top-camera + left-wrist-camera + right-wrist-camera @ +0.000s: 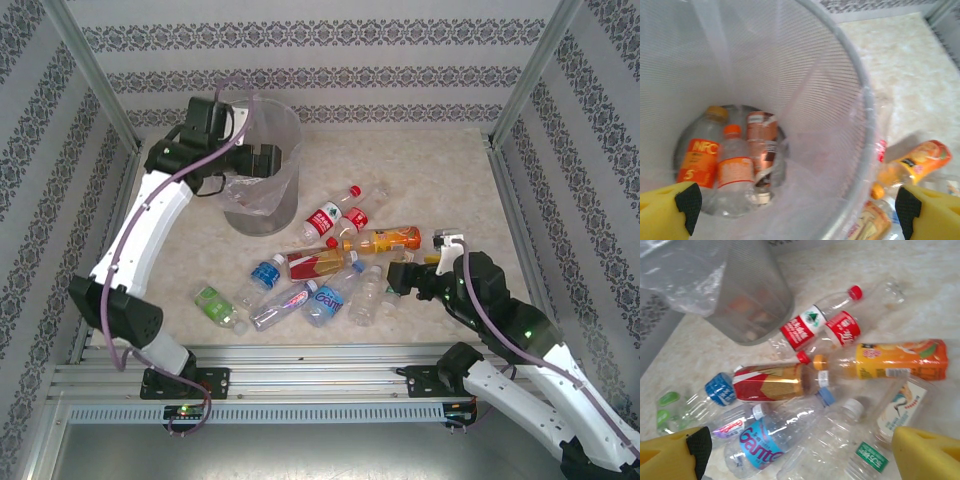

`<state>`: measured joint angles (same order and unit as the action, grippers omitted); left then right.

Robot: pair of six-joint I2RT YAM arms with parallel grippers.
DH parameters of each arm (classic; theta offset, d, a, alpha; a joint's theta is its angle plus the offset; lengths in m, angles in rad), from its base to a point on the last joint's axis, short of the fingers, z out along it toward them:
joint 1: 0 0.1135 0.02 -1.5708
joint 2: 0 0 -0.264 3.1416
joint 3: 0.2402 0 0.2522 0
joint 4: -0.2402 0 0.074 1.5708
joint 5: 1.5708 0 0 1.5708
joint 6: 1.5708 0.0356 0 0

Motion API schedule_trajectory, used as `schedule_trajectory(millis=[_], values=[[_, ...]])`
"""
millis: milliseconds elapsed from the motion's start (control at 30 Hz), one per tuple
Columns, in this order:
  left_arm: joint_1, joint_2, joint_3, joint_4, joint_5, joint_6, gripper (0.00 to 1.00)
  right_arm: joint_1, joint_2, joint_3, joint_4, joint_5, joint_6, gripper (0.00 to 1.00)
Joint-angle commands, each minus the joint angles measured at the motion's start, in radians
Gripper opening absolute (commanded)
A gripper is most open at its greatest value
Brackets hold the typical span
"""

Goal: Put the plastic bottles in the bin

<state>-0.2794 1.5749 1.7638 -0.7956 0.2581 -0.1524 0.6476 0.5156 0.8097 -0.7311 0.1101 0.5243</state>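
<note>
Left end effector gaping above bin.

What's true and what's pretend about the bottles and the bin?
1. The bin has bottles inside. True: an orange-labelled bottle lies at the bottom with two others.
2. The left gripper is holding a bottle. False: it is open and empty above the bin.
3. The bin has tipped over. False: it stands upright.
4. The orange juice bottle lies on the table. True.
5. The right gripper is squeezing the blue-labelled bottle. False: its jaws are open above it.
</note>
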Motion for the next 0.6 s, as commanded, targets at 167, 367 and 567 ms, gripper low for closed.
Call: schedule_trajectory(millis=[167, 367, 567], values=[[-0.079, -0.202, -0.279, 0.404, 0.271, -0.056, 1.0, -0.046, 0.075, -0.006, -0.059, 0.044, 0.095, 0.85], [-0.228, -0.246, -0.344, 0.424, 0.271, -0.019, 1.0, -0.06, 0.157, -0.025, -0.122, 0.043, 0.177, 0.8], [-0.33, -0.271, -0.461, 0.527, 0.322, -0.07, 1.0, -0.139, 0.215, -0.058, -0.226, 0.125, 0.232, 0.8]])
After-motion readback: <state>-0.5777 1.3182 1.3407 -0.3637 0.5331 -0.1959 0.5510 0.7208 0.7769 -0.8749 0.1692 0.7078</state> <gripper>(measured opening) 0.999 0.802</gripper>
